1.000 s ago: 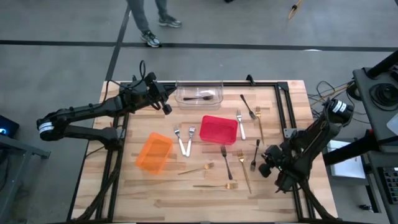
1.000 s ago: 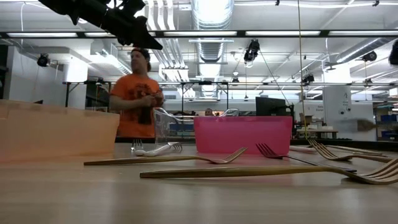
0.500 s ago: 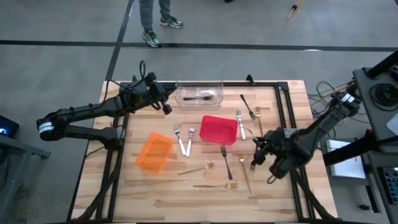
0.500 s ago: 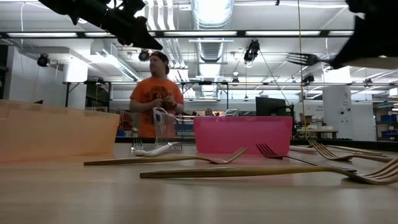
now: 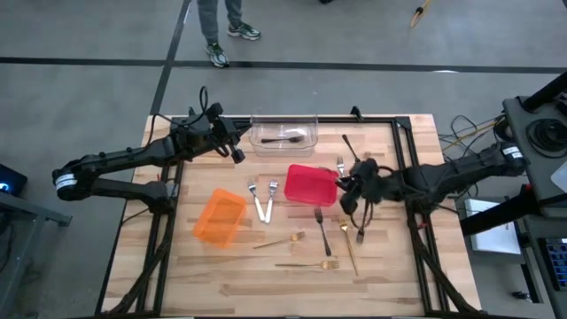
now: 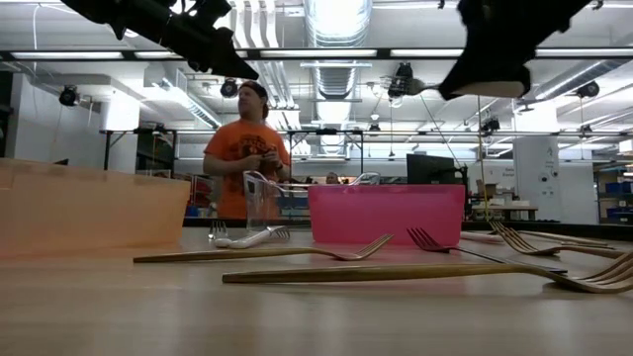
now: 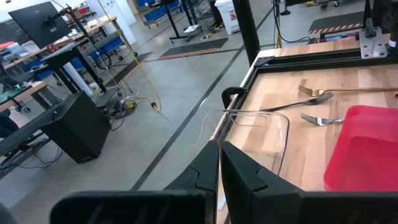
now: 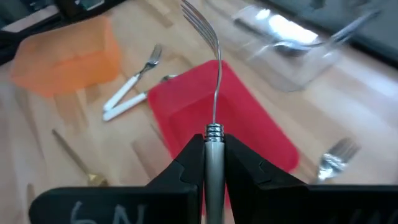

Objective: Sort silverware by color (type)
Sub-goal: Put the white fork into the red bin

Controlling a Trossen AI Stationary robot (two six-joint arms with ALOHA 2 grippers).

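Observation:
My right gripper (image 5: 351,188) hangs by the right end of the red bin (image 5: 310,184), shut on a shiny silver fork (image 8: 216,74) whose tines point away from it, over the bin. My left gripper (image 5: 237,153) stays shut and empty in the air beside the left end of the clear bin (image 5: 283,133), which holds one dark fork (image 5: 282,139). Other silverware lies flat on the wooden table: two white-handled forks (image 5: 263,199), gold forks (image 5: 282,240), dark forks (image 5: 322,229) and a silver fork (image 5: 340,168). My right gripper pinches the silver fork's handle (image 8: 213,132) between its two fingers, just behind the ridged collar where the thin neck begins. The fork runs straight on along the fingers, slanting downward from the table's right. It is lifted clear, tines (image 8: 200,18) foremost above the red bin.
An orange bin (image 5: 219,217) lies at the left of the table's middle. A black frame rail (image 5: 403,151) runs along the far and right edges. A person in an orange shirt (image 6: 247,158) stands beyond the far edge.
My right gripper has risen from low at the table's near right edge and swung toward the far left, up to the red bin, rolling and levelling as it went. It has stayed shut on the silver fork, which now points over the bin.

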